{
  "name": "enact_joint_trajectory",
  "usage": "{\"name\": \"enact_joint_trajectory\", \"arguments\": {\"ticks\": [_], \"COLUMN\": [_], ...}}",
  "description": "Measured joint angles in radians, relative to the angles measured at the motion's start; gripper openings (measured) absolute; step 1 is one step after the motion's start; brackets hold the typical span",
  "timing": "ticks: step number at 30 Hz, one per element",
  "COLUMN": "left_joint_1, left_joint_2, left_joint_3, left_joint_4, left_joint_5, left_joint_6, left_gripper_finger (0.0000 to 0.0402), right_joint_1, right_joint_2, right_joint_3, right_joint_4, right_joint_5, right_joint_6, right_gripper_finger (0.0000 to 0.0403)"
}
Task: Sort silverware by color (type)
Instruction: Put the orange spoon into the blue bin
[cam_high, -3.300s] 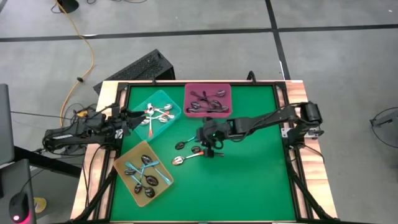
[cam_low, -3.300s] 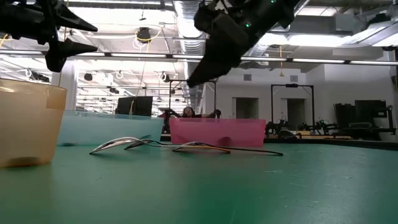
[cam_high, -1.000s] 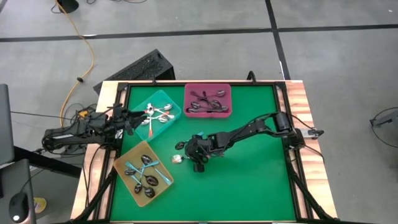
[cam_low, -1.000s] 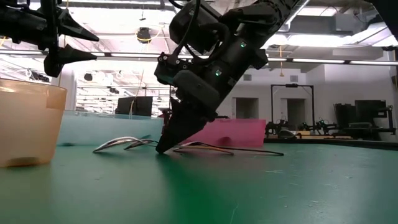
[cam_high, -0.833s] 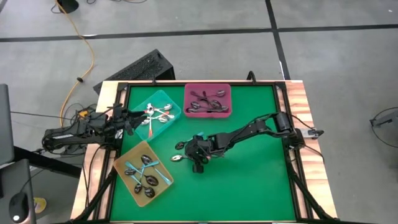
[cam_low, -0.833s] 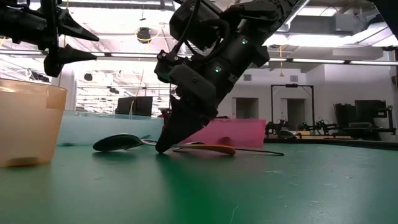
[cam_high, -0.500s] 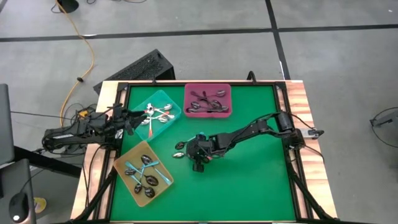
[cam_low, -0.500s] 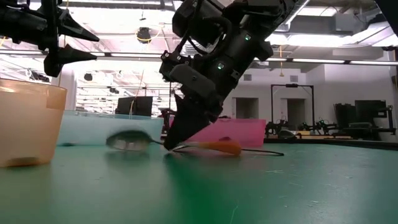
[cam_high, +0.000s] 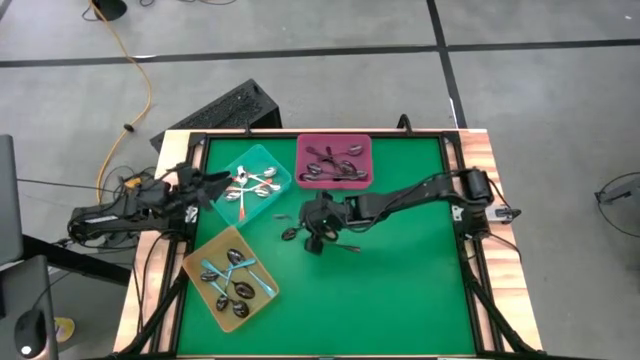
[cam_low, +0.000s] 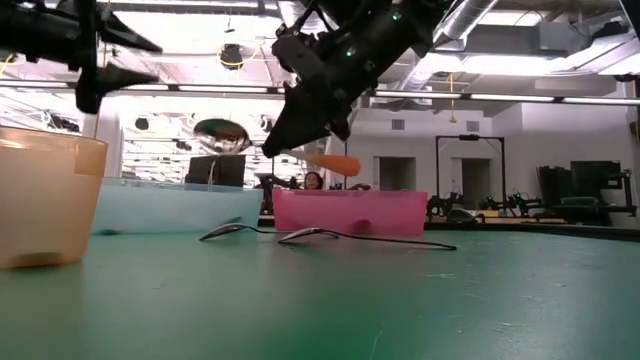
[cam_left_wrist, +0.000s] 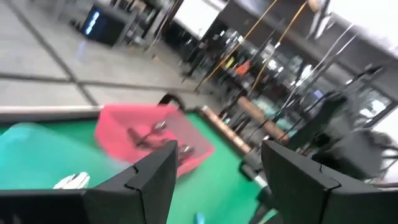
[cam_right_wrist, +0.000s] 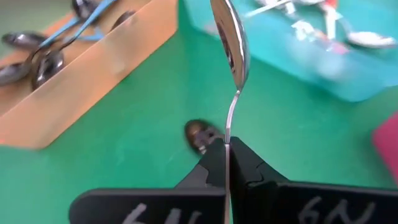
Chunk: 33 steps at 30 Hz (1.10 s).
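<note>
Orange-handled spoon (cam_low: 300, 150) up in the air, clear of the green surface (cam_high: 400, 270), pinched at the thin neck by right gripper (cam_right_wrist: 227, 152), clenched tight on it; shiny bowl (cam_right_wrist: 230, 37) sticking out past the fingertips, orange handle end (cam_low: 338, 162) trailing behind under the arm. Held over the surface's mid area, nearer the left edge than the right, right of teal tray and in front of pink tray. Below, two more spoons (cam_low: 300, 235) lying flat on the surface w/ a dark one (cam_high: 291, 234) just beside the gripper in the high view. Teal tray (cam_high: 222, 180) near the far-left corner w/ orange-handled spoons inside; pink tray (cam_high: 300, 150) at the far edge w/ dark spoons; yellow tray (cam_high: 195, 262) toward the near-left corner w/ blue-handled spoons. Left gripper (cam_high: 208, 185) hovering at the teal tray's left side, by the surface's left edge, released, fingers (cam_left_wrist: 143, 180) part open, nothing between them. Beyond the surface: black box (cam_high: 230, 108) on the floor, orange cable (cam_high: 135, 70) running past it.
</note>
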<state>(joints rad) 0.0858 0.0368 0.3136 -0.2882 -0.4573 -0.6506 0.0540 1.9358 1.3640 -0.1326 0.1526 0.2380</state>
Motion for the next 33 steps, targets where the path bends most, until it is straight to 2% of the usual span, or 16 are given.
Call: {"name": "enact_joint_trajectory", "arguments": {"ticks": [6, 12, 17, 23, 28, 33], "left_joint_1": [0.000, 0.000, 0.000, 0.000, 0.000, 0.000], "left_joint_2": [0.000, -0.001, -0.001, -0.003, -0.024, -0.034], "left_joint_3": [0.078, 0.194, 0.251, 0.264, 0.264, 0.273], "left_joint_4": [0.139, 0.148, 0.148, 0.145, 0.150, 0.150], "left_joint_5": [0.000, -0.003, -0.003, -0.008, -0.016, -0.026], "left_joint_6": [0.135, 0.281, 0.355, 0.370, 0.370, 0.362], "left_gripper_finger": [0.0219, 0.0219, 0.0219, 0.0219, 0.0219, 0.0219], "right_joint_1": [-0.031, -0.067, -0.101, -0.142, -0.199, -0.220], "right_joint_2": [0.000, 0.000, 0.015, 0.034, 0.036, 0.077], "right_joint_3": [0.000, 0.007, 0.113, 0.233, 0.271, 0.282], "right_joint_4": [0.046, 0.105, 0.119, 0.118, 0.119, 0.257], "right_joint_5": [0.032, 0.039, 0.040, 0.058, 0.100, 0.086], "right_joint_6": [-0.001, -0.011, -0.101, -0.245, -0.254, -0.281], "right_gripper_finger": [0.0007, 0.0007, 0.0007, 0.0007, 0.0007, 0.0007]}}
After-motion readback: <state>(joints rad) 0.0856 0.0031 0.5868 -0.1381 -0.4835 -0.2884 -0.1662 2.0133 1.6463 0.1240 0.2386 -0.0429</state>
